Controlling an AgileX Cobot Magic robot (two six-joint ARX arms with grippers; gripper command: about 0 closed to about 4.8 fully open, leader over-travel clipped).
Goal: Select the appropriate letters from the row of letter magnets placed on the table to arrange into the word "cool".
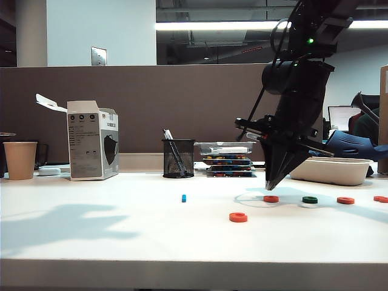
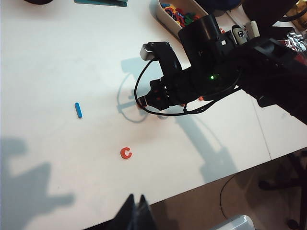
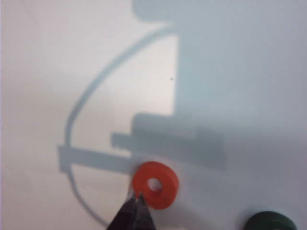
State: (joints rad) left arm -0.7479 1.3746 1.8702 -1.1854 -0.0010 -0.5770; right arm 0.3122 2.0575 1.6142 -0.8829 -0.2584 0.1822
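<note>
On the white table (image 1: 91, 200) the row of letter magnets runs along the right: a red-orange ring (image 1: 271, 198), a dark green ring (image 1: 310, 199) and two more red-orange rings (image 1: 345, 200) (image 1: 381, 198). A red-orange "c" (image 1: 238, 217) lies nearer the front, and a blue bar (image 1: 183, 197) lies to its left. My right gripper (image 3: 135, 196) is shut, pointing down, with its tips a little above the leftmost ring (image 3: 155, 185); nothing is between them. My left gripper (image 2: 136, 199) is shut and empty over the table's front edge, short of the "c" (image 2: 125, 153) and the blue bar (image 2: 78, 109).
A white tray (image 1: 330, 170) of spare letters stands behind the right arm. Along the back stand flat cases (image 1: 227, 159), a mesh pen holder (image 1: 178, 157), an opened box (image 1: 91, 147) and a paper cup (image 1: 20, 159). A brown partition runs behind them.
</note>
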